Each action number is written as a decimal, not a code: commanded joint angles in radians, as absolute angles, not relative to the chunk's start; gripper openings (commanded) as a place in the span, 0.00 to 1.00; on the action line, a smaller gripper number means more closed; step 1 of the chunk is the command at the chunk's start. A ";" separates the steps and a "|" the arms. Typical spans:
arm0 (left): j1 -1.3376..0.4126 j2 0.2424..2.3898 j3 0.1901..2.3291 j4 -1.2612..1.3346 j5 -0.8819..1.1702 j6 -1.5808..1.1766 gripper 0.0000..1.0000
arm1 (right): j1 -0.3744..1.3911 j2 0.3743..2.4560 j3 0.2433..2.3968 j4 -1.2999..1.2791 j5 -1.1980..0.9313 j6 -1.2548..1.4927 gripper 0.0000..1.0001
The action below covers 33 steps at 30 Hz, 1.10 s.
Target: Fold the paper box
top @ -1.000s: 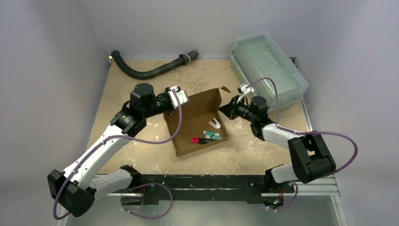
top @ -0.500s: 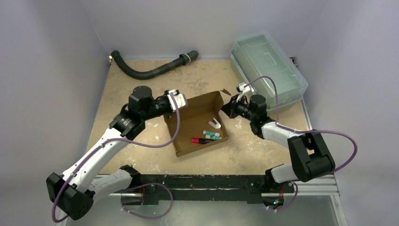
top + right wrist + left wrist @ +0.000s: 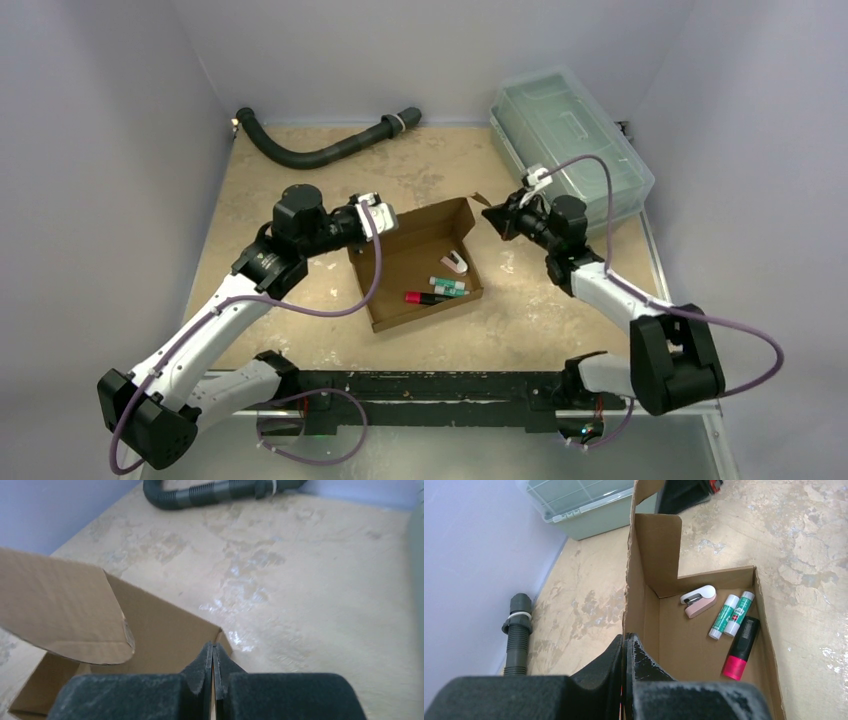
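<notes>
The two green and white sticks (image 3: 723,616) inside the paper box (image 3: 400,268) carry printed labels, too small to read. The box sits mid-frame in the top view on the table (image 3: 520,315), open, with its far wall upright. The left arm reaches up from the lower left with its elbow bent. The left gripper (image 3: 626,647) is pinched tight on the left end of that far wall's top edge. The right arm rises from the lower right and bends back leftward. The right gripper (image 3: 213,656) has its fingers pressed together on themselves, tips just beside the box's far right corner. The box also holds one black and pink marker (image 3: 740,649) and one small pink and white stapler-like item (image 3: 699,600). One clear greenish bin (image 3: 570,135) stands upper right and one black hose (image 3: 320,150) lies upper left.
</notes>
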<state>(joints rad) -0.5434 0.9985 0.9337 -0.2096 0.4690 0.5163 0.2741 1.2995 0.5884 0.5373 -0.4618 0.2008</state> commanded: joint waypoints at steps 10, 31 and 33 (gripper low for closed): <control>-0.537 0.979 0.898 -0.238 0.534 0.528 0.00 | 0.159 1.030 0.830 0.050 -0.809 -0.381 0.29; -0.536 1.008 0.876 -0.272 0.606 0.470 0.00 | 0.094 0.981 0.977 -0.444 -1.110 -0.798 0.73; -0.536 1.012 0.874 -0.274 0.618 0.457 0.05 | 0.089 0.981 0.976 -0.447 -1.117 -0.798 0.74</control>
